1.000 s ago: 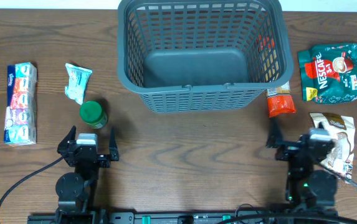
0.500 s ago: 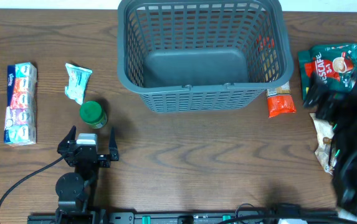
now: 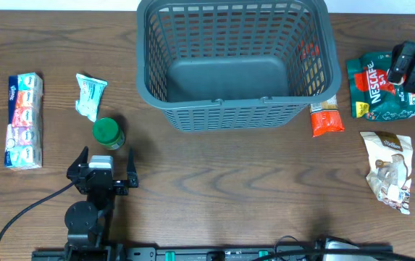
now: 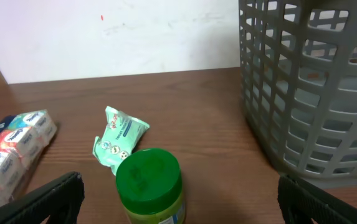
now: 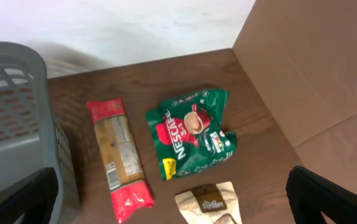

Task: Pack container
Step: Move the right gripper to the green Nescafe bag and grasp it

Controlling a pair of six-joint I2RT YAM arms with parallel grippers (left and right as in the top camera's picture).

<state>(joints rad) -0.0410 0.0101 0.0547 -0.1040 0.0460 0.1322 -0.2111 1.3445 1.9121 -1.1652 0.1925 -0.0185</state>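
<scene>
The large grey basket (image 3: 221,114) stands at the back middle of the table with nothing on its floor; it also shows in the left wrist view (image 4: 303,93) and the right wrist view (image 5: 10,112). My left gripper (image 3: 98,168) is open and empty at the front left, its fingers (image 4: 178,208) just short of a green-lidded jar (image 3: 108,133) (image 4: 150,186) without touching it. My right gripper (image 3: 412,64) is raised high at the far right, open and empty (image 5: 175,211), above a green Nescafe bag (image 3: 377,90) (image 5: 194,130).
A red-ended cracker pack (image 3: 327,118) (image 5: 119,158) lies against the basket's right side. A beige pouch (image 3: 390,168) (image 5: 210,204) lies at the front right. A mint wipes pack (image 3: 90,95) (image 4: 119,144) and a tissue multipack (image 3: 24,120) (image 4: 10,158) lie at the left.
My right arm has risen from the front right and swung back to hover over the Nescafe bag, uncovering the beige pouch. The left arm and all items have not moved.
</scene>
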